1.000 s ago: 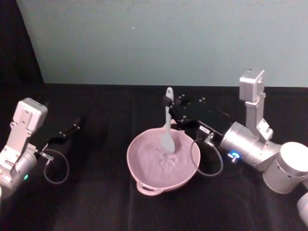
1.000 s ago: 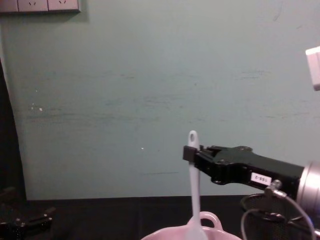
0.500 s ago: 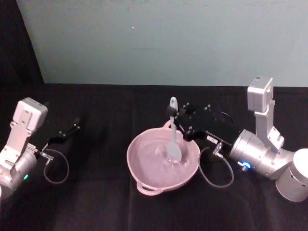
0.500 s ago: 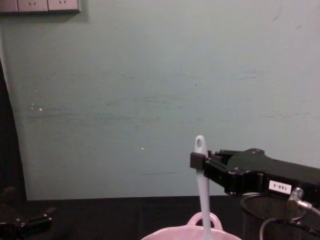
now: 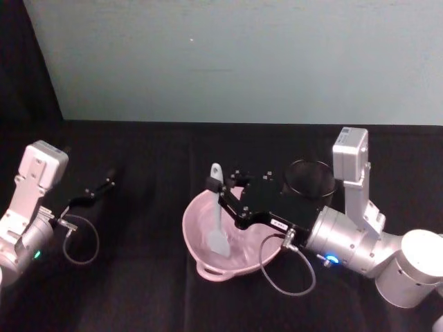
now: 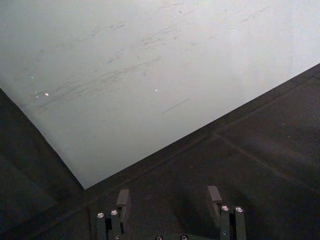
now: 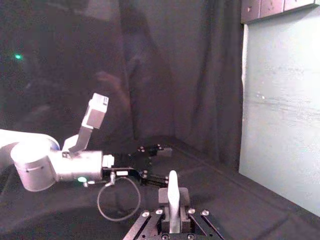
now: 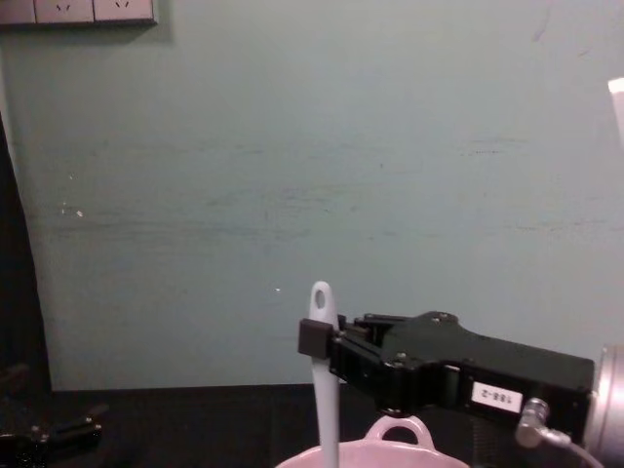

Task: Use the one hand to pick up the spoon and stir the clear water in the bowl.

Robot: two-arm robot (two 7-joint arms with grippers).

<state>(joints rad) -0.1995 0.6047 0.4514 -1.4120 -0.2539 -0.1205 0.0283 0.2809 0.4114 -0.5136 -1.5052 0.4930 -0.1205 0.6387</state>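
A pale teal wall (image 5: pixel 228 55) backs a table (image 5: pixel 152 297) draped in black cloth, and two wall sockets (image 8: pixel 78 10) sit high on the wall at 11 o'clock in my chest view.

The spoon (image 5: pixel 217 207) stands in the left part of the pink bowl (image 5: pixel 187 228), at about 9 o'clock from the bowl's centre. Its long axis is nearly upright, with the flat blade pointing down inside the bowl and the end with the oval hole pointing up. From the chest camera the handle (image 8: pixel 325 380) rises straight up in front of the bowl's far rim (image 8: pixel 390 458).

My right gripper (image 5: pixel 213 185) reaches across the bowl from its 4 o'clock side. Its jaws are pressed onto the upper handle just below the hole, with its white label (image 8: pixel 492 395) facing the chest camera. The right wrist view shows the handle (image 7: pixel 172 192) pinched between the two fingers.

The bowl's inside looks glossy, and I cannot make out the water surface clearly. One loop handle sits on the rim at 7 o'clock in the head view. A black mesh cup (image 5: pixel 310 180) stands at 2 o'clock from the bowl, close to it. I cannot see what is in it.

My left gripper (image 5: pixel 97 190) is parked well apart at 9 o'clock from the bowl, above bare cloth, with its fingers (image 6: pixel 122 200) spread and nothing between them.
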